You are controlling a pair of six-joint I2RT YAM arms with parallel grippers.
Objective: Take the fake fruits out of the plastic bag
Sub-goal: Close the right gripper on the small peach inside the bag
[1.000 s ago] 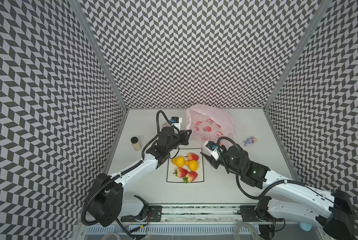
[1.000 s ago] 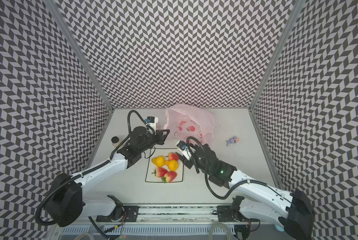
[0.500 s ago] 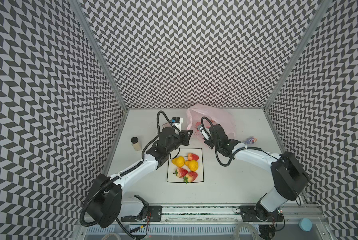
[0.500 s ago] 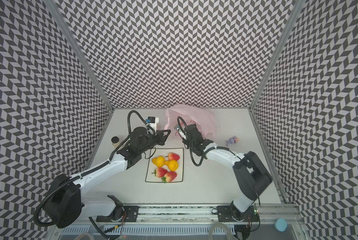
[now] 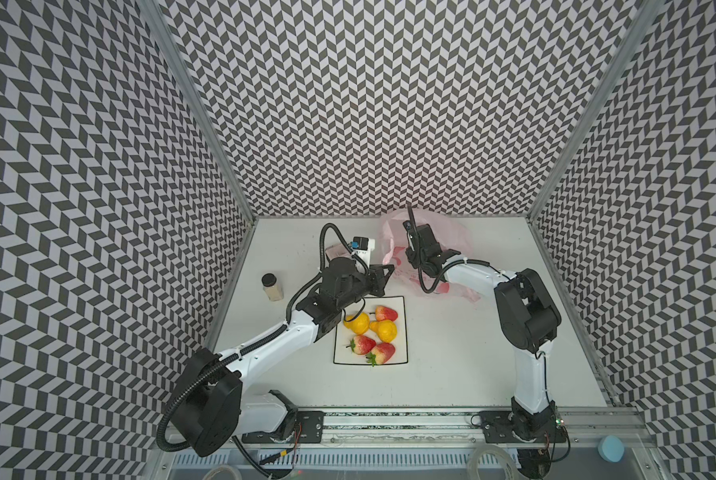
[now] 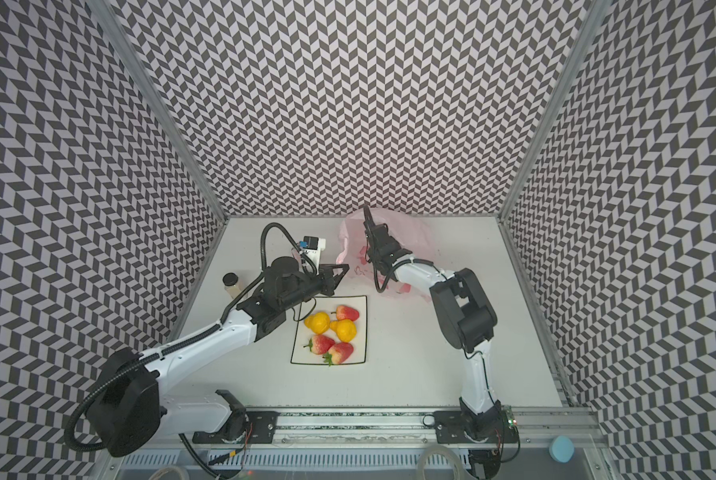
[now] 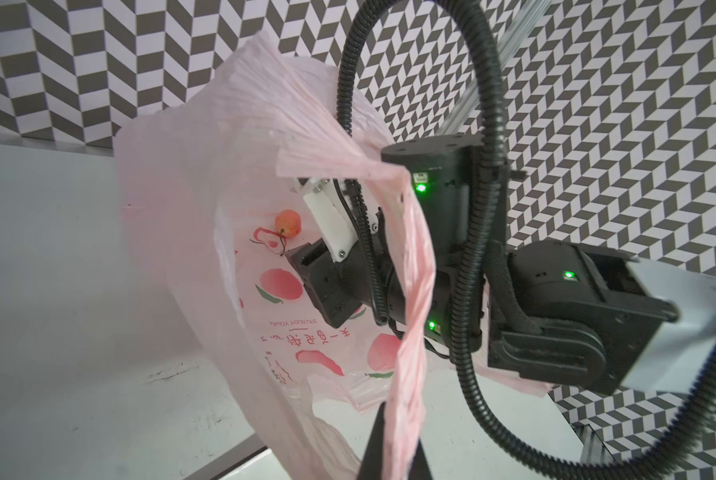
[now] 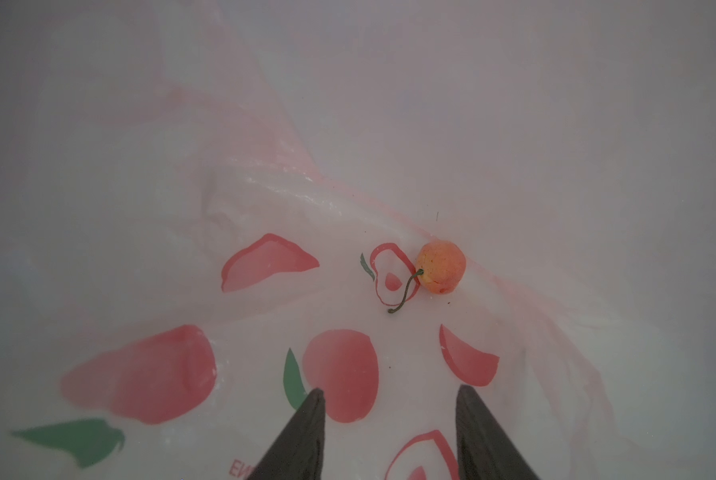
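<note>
Left gripper [image 7: 395, 424]: jaws pressed together on a twisted handle strip of the plastic bag [image 7: 173, 232], holding it up.
Right gripper [image 8: 390, 390]: jaws parted with nothing between them, inside the bag.
Round fruit [image 8: 441, 268]: small, orange, green stem; it lies on the bag's floor ahead of the right gripper, apart from it.
Pears [image 5: 358, 323], strawberries [image 5: 362, 344]: two and three, on the white square plate [image 5: 343, 353] outside the bag.
Surface: white tabletop [image 5: 472, 353]; a small jar [image 5: 272, 286] stands near the left wall.
Room: black-and-white chevron walls [image 5: 368, 104] on three sides.
Writing: red lettering [image 7: 306, 334] on the bag, seen reversed, unreadable.
</note>
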